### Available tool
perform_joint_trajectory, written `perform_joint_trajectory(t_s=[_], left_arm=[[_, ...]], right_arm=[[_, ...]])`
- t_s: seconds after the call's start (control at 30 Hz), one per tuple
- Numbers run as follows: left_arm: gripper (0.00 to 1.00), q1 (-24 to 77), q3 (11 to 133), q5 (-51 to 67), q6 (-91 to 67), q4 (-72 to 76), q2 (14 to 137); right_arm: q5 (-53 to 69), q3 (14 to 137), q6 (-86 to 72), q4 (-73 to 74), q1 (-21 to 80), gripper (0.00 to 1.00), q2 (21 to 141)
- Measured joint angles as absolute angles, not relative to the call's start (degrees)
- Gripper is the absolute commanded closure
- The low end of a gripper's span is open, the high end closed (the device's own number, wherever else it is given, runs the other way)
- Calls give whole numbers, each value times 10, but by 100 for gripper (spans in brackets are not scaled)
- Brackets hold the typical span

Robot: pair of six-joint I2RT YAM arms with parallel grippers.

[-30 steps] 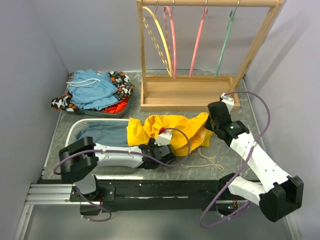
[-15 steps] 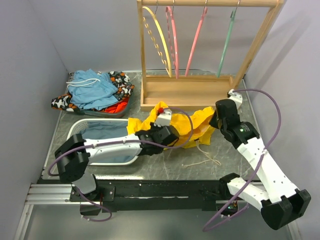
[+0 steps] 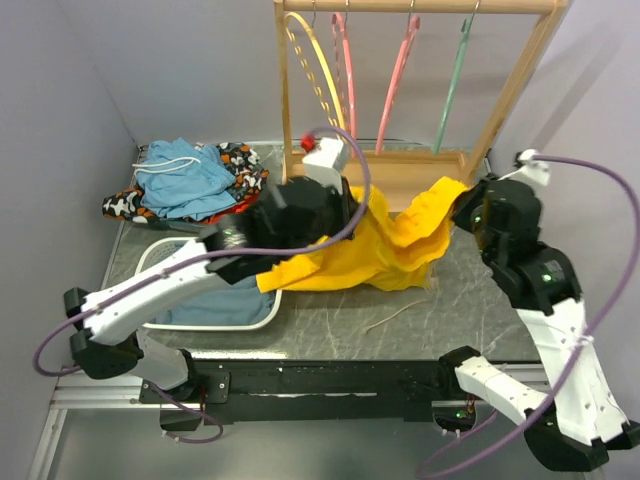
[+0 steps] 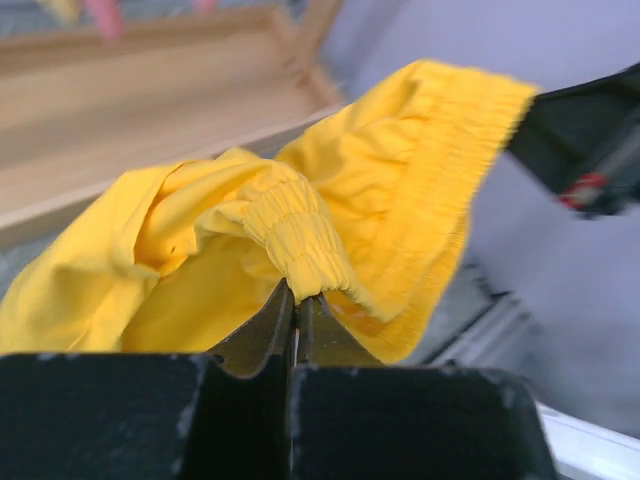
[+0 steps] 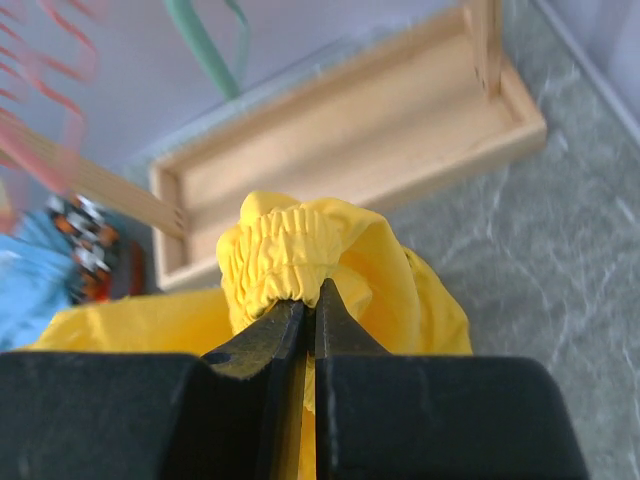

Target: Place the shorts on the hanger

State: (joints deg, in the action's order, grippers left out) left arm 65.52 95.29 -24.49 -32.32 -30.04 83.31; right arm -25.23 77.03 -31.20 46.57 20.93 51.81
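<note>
While both arms rise above table, left pincer [image 4: 296, 298] and right pincer [image 5: 310, 300] clench shorts [image 3: 370, 255] waistband.

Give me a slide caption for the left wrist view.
Left pincer shut on the gathered waistband of the yellow shorts, wooden rack base behind.

shorts [image 3: 385, 250]: matt crinkled cloth | hanger [image 3: 454, 80]: smooth plastic | rack [image 3: 405, 166]: pale bare wood | table [image 3: 330, 325]: marbled, matt
</note>
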Motion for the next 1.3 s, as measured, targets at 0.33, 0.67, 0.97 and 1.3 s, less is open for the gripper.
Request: perform_joint_trajectory(t_s=[0.33, 0.67, 0.97, 1.3], left_arm=[[99, 656, 1126, -155, -318, -315, 823], [99, 656, 1250, -131, -305, -344, 882], [99, 545, 908, -110, -364, -278, 751], [99, 433, 607, -43, -435, -232, 770]], right_arm=[[-296, 941, -307, 493, 207, 98, 509], [-329, 1011, -297, 524, 207, 99, 512], [-296, 865, -309, 487, 206, 100, 484], [-163, 471, -356, 360, 172, 82, 581]])
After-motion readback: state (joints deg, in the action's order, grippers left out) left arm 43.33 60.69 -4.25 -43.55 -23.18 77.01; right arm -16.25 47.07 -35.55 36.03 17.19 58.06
